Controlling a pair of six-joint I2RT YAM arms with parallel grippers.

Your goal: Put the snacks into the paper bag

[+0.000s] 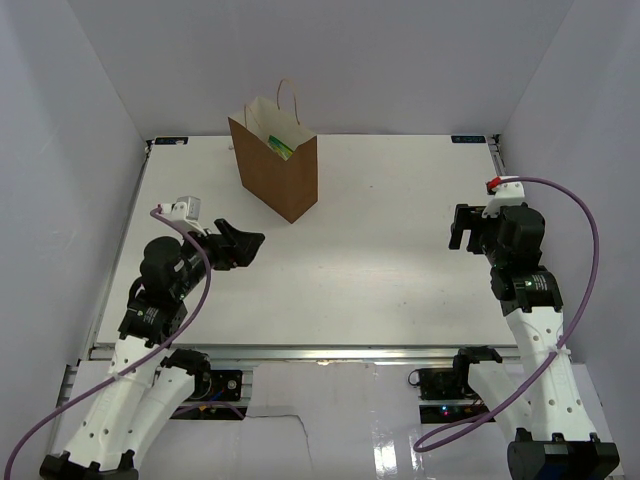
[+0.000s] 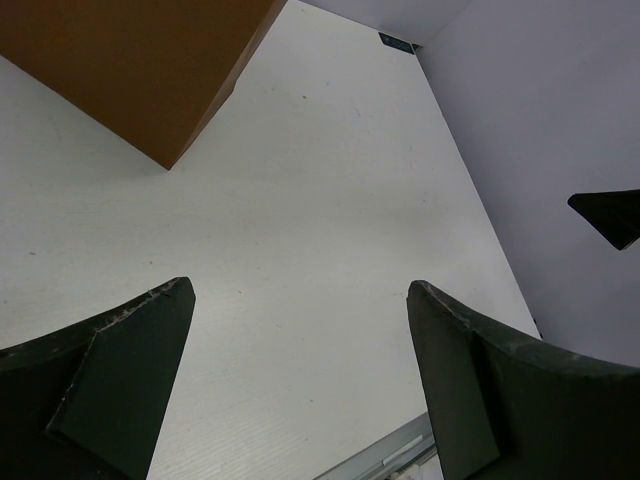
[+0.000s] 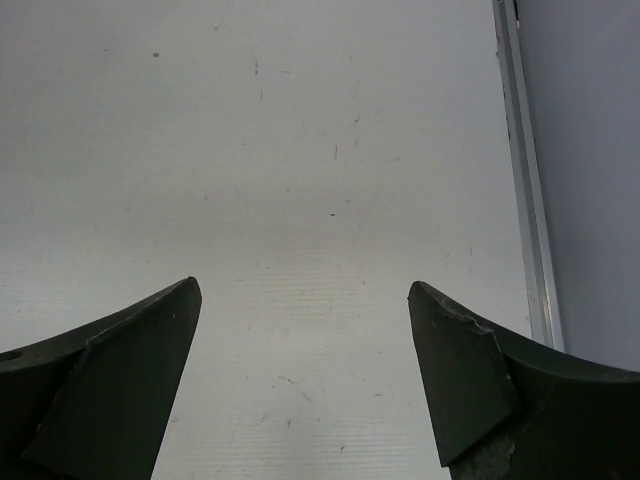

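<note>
The brown paper bag (image 1: 277, 166) stands upright at the back of the table, left of centre, mouth open. A yellow-green snack packet (image 1: 281, 146) shows inside its mouth; other packets are hidden or out of view. The bag's lower corner shows in the left wrist view (image 2: 130, 70). My left gripper (image 1: 250, 246) is open and empty, high over the table in front-left of the bag. My right gripper (image 1: 461, 228) is open and empty at the right side of the table. Each wrist view shows only bare table between the fingers.
The white table (image 1: 380, 260) has a metal rail along its near edge (image 1: 300, 352) and its right edge (image 3: 525, 170). White walls close in the left, back and right sides. The right gripper's dark tip shows in the left wrist view (image 2: 610, 215).
</note>
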